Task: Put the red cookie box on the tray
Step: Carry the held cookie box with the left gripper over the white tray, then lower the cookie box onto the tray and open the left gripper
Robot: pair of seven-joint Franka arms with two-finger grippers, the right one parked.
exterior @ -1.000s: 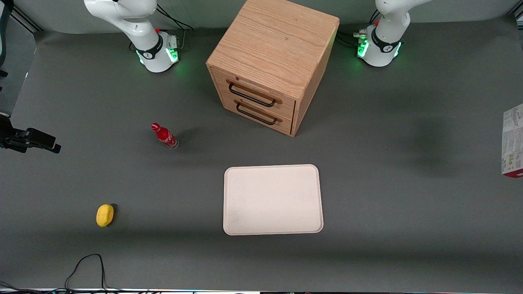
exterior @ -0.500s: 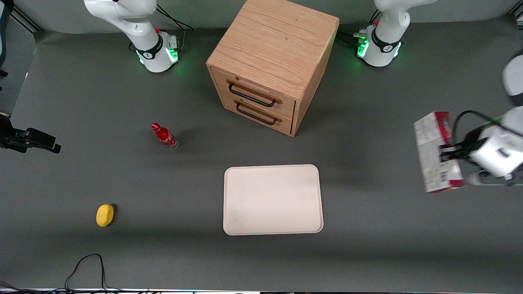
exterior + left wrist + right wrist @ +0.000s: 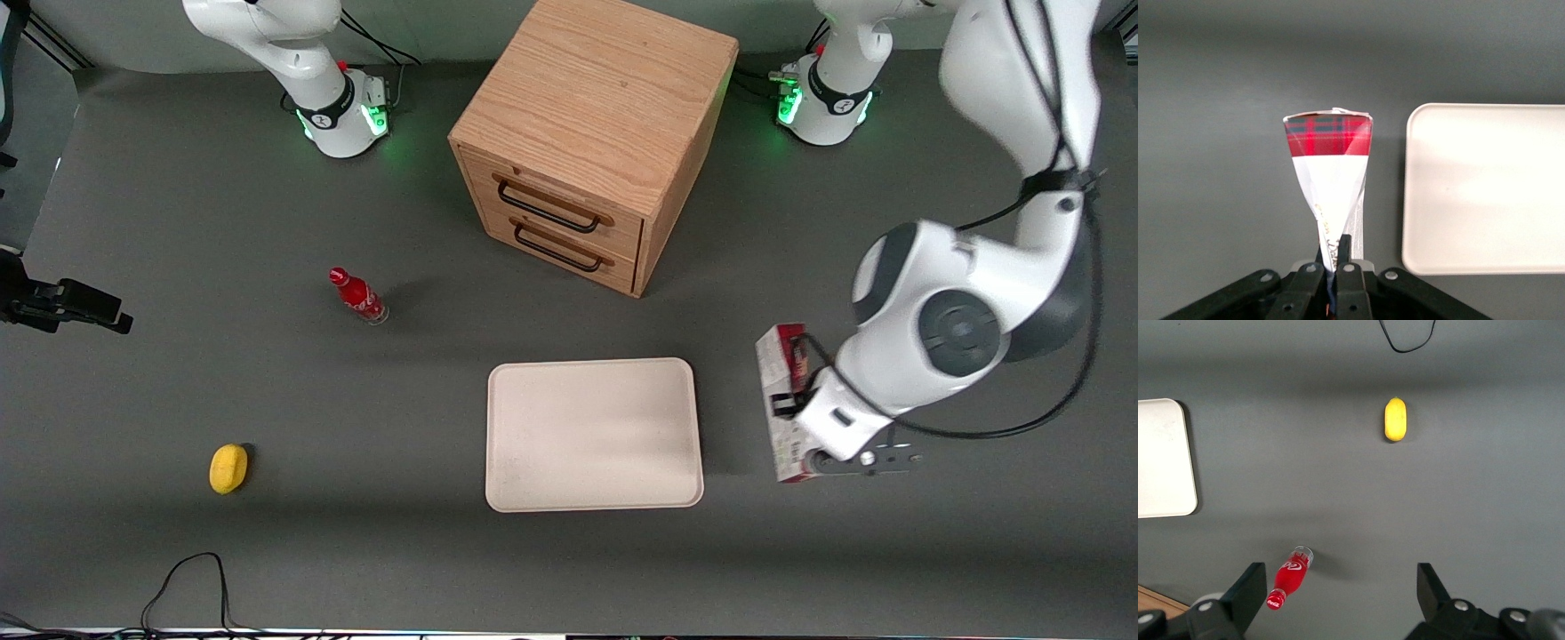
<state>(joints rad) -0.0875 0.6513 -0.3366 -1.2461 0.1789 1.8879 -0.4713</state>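
We see the gripper (image 3: 1333, 257) clamped tight on the red cookie box (image 3: 782, 404), fingers (image 3: 1345, 248) pinching its thin edge, box held on edge above the table, clear of the surface. It sits just beside the tray (image 3: 594, 434), on the working arm's side, not over it. In the wrist view the box's tartan-red end and white panel (image 3: 1330, 157) point away from the gripper, tray rim (image 3: 1411, 193) near it. Tray holds nothing. Wooden drawer cabinet (image 3: 594, 133) stands farther from the front camera than the tray, both drawers closed. Red bottle (image 3: 357, 296) and yellow lemon (image 3: 228, 468) lie toward the parked arm's end of the dark grey table (image 3: 889, 551). Black cable (image 3: 187, 582) loops at the table's near edge.
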